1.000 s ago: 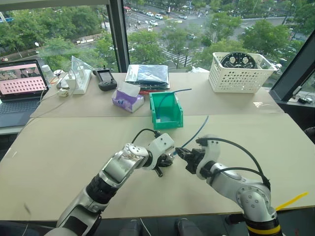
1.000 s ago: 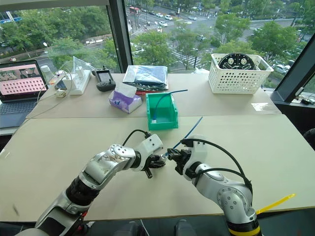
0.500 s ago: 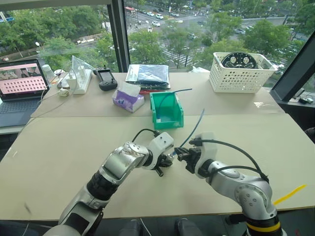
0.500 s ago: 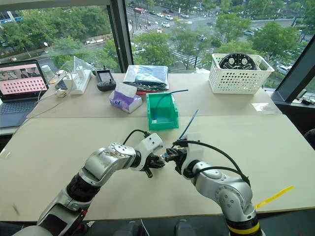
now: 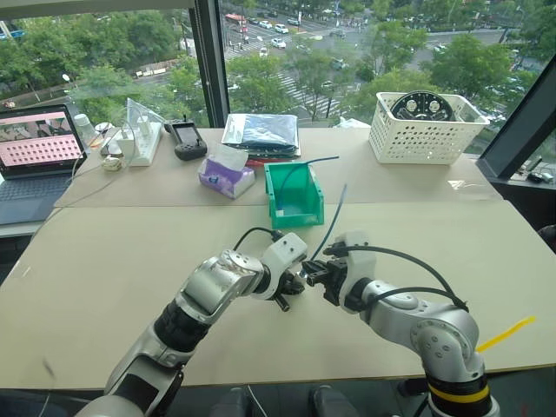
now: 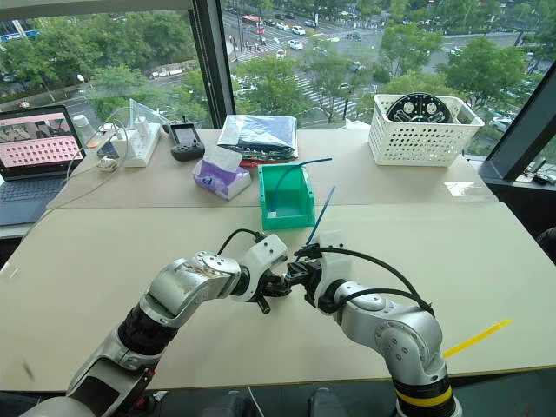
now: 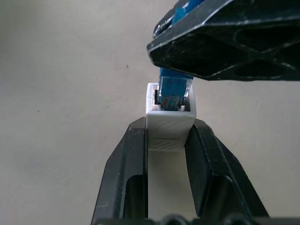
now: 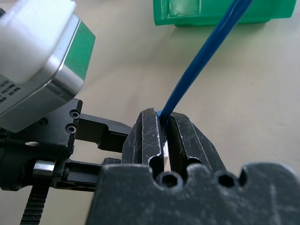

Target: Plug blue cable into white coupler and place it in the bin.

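Left end effector [image 7: 168, 140] is clamped on the white coupler [image 7: 170, 126] and the right end effector [image 8: 164, 133] is pinched tight on the blue cable [image 8: 201, 61] just behind its plug, the two meeting above the tabletop [image 5: 104, 261] at about 6 o'clock of the green bin [image 5: 294, 196]. Judging by the left wrist view, the plug is partly in the socket but perhaps not fully seated, so seating and binning remain. Thin and blue, the cable rises toward 12 o'clock; the coupler is a small ribbed block.

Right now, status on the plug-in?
Left gripper shut on white coupler. Right gripper shut on blue cable, plug entering coupler socket. Green bin beyond, path clear.
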{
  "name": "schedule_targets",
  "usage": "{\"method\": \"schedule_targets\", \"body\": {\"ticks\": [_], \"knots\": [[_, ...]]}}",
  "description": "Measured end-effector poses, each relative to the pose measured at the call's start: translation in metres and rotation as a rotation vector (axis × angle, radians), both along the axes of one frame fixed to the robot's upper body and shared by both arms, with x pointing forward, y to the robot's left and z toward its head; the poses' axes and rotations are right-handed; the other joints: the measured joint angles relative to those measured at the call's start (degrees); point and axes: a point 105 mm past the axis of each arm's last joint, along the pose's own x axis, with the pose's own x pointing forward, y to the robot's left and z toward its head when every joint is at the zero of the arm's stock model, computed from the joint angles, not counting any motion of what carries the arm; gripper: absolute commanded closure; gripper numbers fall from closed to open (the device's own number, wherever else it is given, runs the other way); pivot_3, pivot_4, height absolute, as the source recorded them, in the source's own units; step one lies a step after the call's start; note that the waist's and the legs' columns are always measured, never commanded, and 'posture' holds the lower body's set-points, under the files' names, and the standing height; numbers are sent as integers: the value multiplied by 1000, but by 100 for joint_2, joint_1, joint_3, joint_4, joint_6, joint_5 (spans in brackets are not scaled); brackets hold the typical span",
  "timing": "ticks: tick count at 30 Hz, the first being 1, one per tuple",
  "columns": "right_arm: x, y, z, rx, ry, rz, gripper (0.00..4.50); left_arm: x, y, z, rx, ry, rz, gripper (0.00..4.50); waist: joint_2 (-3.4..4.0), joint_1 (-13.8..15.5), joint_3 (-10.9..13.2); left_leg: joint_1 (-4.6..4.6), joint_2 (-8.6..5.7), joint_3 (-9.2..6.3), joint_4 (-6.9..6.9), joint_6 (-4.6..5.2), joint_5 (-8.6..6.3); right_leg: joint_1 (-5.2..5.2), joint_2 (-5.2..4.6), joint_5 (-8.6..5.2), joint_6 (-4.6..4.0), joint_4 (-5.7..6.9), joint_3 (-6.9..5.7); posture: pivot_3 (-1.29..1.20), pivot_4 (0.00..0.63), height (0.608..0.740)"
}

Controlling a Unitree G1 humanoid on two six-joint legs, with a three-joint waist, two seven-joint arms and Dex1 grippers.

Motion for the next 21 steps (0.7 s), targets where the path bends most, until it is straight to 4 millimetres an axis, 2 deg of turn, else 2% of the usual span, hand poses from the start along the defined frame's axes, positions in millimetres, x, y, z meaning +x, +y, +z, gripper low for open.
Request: {"method": "schedule_targets", "body": {"ticks": [8,21], "knots": [[-2,0,-3,-10,0,-1,4500,-1,0,0,-1,7,2,3867,0,4,0,1,0,0,0,0,0,0,1,0,0,0,0,0,150,740],[-8,-2,-13,75,28,2,4500,-6,2,-1,14,40,0,3867,1,-7,-3,19,2,-1,-5,0,0,11,2,-5,6,0,-1,0,150,740]]}}
